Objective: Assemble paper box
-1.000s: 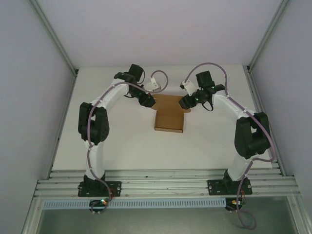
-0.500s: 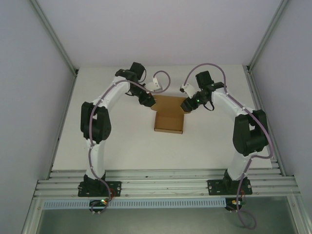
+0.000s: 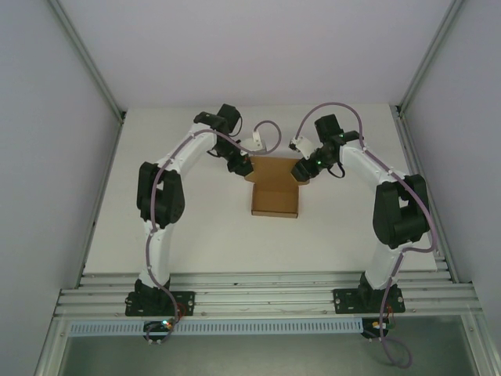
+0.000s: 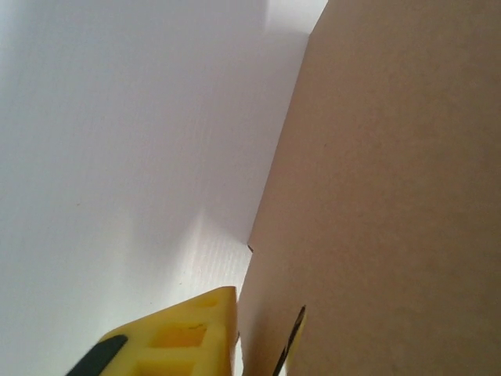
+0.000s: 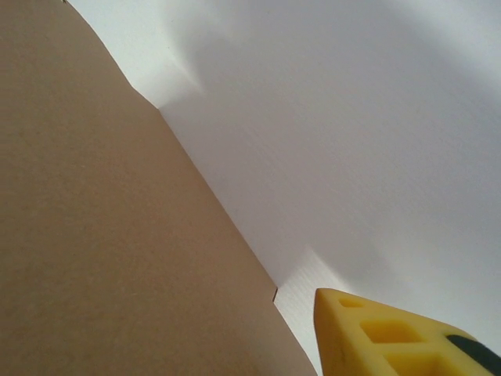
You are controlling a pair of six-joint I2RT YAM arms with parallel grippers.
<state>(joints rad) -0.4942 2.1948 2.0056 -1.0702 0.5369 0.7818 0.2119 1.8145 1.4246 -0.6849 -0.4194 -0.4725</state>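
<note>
Looking down from the overhead camera, I've got the paper box (image 3: 275, 196) sitting around the middle of the white table (image 3: 196, 235), plain brown, its long side running away from the arm bases. Both arms are reaching in over its far end. The left gripper (image 3: 244, 168) is on the far left corner and the right gripper (image 3: 300, 172) is on the far right corner, so the box's back panel lies between the two of them. Switching to the left wrist camera, brown cardboard takes up the whole right side, very close to the lens, with bare table on the left. One yellow finger (image 4: 184, 337) presses up against the cardboard's edge at the bottom, and I can see a sliver of the other finger past a strip of cardboard. That puts the left jaws narrow, still closing around a wall of the box. On the right wrist camera the cardboard fills the left side and slants down towards the bottom of the picture. A single yellow fingertip (image 5: 376, 337) sits just beside that edge at the lower right, with a thin gap of white table between them. Its partner is out of sight, so I can't tell how wide the right jaws are or whether they have hold of anything.
</note>
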